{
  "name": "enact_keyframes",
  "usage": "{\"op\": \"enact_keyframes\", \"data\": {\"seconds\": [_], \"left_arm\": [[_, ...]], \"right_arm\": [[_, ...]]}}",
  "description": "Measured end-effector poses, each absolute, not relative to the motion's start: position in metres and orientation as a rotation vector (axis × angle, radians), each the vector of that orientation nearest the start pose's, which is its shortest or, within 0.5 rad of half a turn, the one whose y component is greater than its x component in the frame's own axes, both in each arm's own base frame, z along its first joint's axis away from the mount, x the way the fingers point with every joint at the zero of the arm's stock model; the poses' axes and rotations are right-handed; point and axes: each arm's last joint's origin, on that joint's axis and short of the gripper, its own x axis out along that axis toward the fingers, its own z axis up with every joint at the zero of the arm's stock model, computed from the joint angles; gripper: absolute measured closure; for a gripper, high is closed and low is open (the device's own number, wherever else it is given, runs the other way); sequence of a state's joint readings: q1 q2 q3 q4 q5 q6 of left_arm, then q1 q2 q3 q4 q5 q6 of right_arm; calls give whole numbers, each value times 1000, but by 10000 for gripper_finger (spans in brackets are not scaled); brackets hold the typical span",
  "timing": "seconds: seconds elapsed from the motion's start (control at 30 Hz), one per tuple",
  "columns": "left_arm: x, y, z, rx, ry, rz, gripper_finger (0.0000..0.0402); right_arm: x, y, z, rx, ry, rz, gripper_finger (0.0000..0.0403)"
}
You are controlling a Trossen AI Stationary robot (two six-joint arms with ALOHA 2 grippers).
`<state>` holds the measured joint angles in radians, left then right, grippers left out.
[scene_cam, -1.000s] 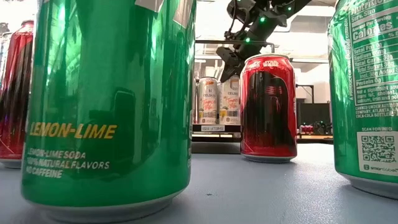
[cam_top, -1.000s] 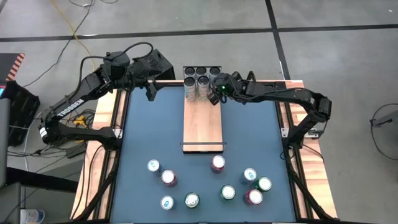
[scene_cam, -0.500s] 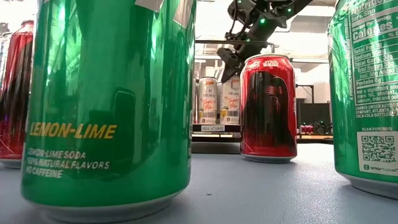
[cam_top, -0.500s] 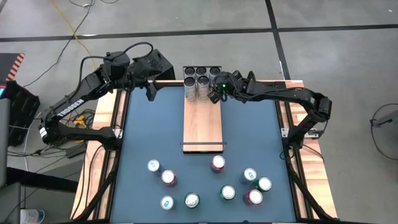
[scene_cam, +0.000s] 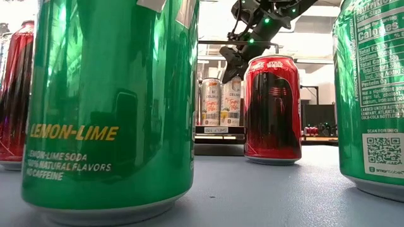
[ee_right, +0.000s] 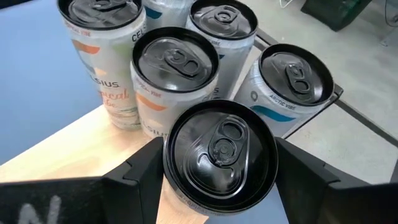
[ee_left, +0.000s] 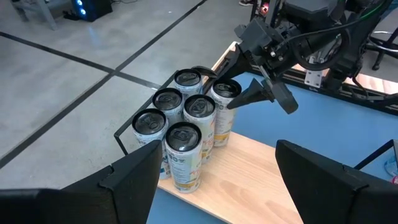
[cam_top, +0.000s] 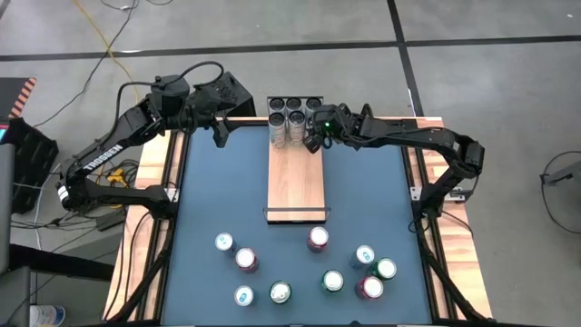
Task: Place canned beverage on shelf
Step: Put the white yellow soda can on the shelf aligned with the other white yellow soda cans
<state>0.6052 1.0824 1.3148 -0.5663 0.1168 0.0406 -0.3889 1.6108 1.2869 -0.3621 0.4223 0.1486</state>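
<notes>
**Slim can at the far end of the shelf, right end effector around it**

The can (ee_right: pixel 221 152) stands upright at the far end of the shelf (cam_top: pixel 296 182), in the right-hand spot of the 2nd row. It is just beside 5 other cans (ee_left: pixel 199 107) already packed there. The right end effector (cam_top: pixel 318 134) straddles its upper body from the right. The pictures do not show whether it is clamping the can or has let go. The left end effector (cam_top: pixel 220 134) hangs open and empty over the far left corner of the worktop (cam_top: pixel 218 200). More cans (cam_top: pixel 318 239) wait at the near end.

Handling, as a judgement: the can is a tall, slim aluminium one with its tab unopened, so it is probably full and fairly heavy for its width. Sealed, it should be stiff enough for a firm squeeze, but the thin wall will dent under too much force. The printed skin looks smooth and may slip in a light grip. Its narrow base makes it easy to tip, and a nudge would topple its neighbours too.

The best hold is across the diameter, on the upper-middle of the body, below the rim. The approach should come from the open right side, where no neighbour blocks it. Any release should be straight and gentle.
</notes>
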Motion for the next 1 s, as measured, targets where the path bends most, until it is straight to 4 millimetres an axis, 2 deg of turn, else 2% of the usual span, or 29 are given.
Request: {"op": "enact_keyframes", "data": {"seconds": [0.47, 0.8, 1.0], "left_arm": [[176, 118, 420, -80, 325, 477, 101], [176, 118, 420, -80, 325, 477, 101], [176, 118, 420, -80, 325, 477, 101]], "right_arm": [[319, -155, 286, 131, 648, -861, 156], [319, -156, 288, 139, 635, -858, 109], [320, -156, 290, 136, 616, -859, 107]]}}
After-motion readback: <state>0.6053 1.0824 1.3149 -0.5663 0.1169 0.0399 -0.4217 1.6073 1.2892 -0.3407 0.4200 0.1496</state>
